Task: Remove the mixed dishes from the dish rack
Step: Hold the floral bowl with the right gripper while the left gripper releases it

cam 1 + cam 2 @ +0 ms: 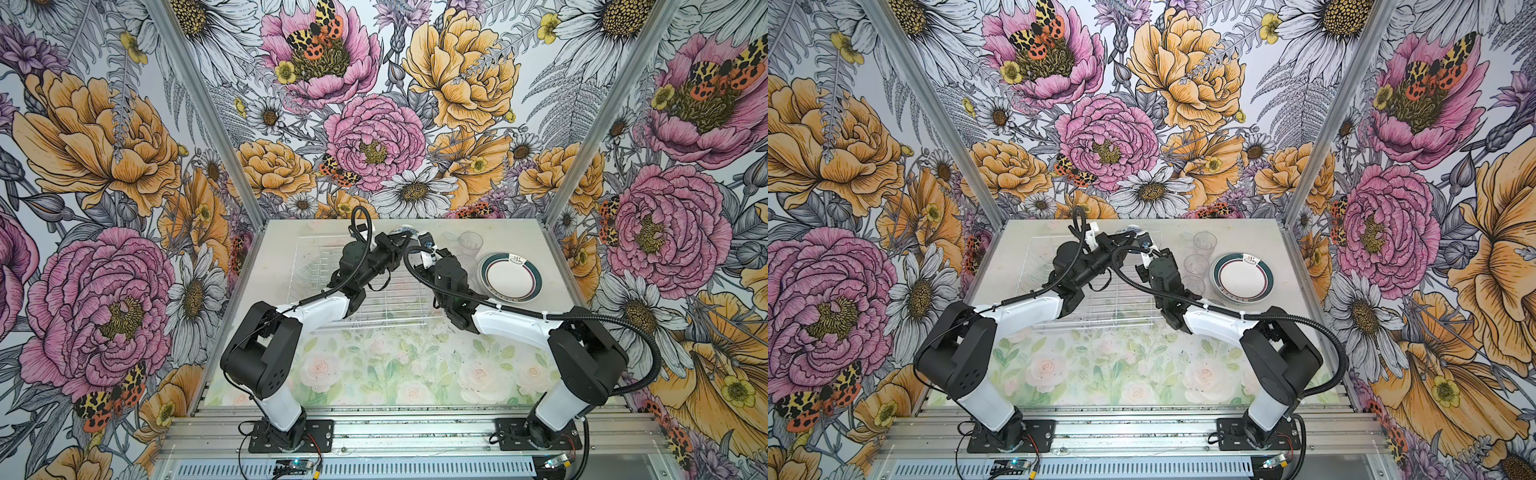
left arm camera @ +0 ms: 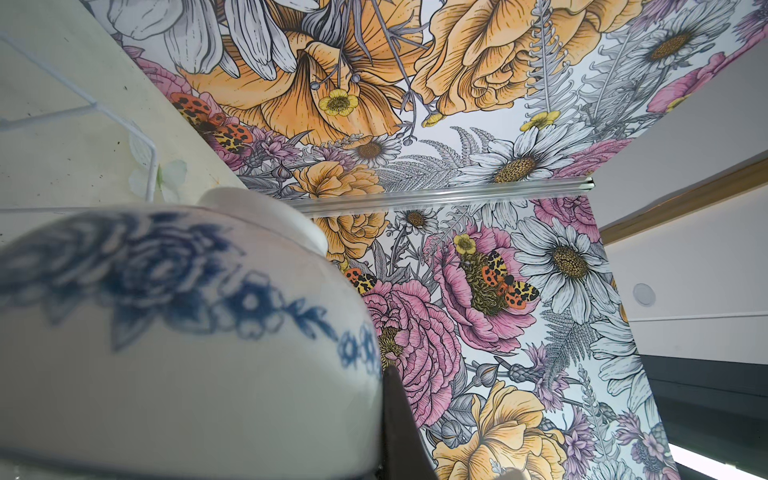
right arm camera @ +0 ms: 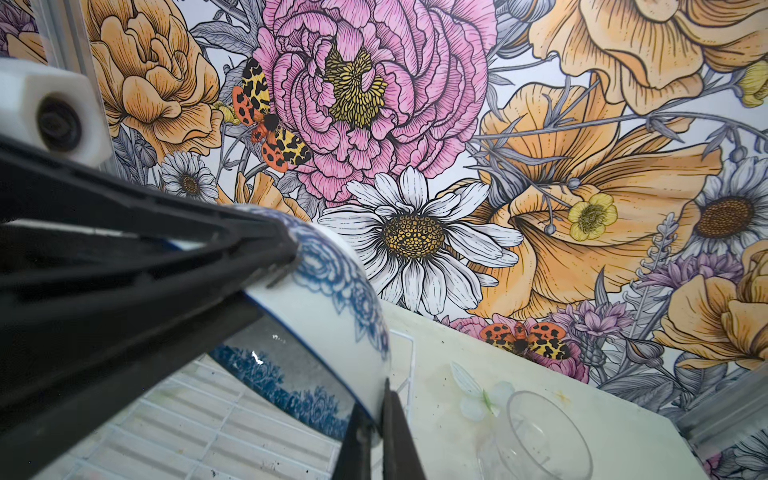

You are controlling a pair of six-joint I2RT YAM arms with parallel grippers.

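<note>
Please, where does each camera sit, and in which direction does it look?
Top views: high over the near edge, looking down at the table, rack, plate; both arms show whole.
Left wrist: on the left arm, looking past the bowl at the walls; one finger shows.
Right wrist: on the right arm, facing the far wall; right gripper and left gripper show.
Shared: both wrist views show the bowl, pinched by both grippers; a glass appears in top views too.
</note>
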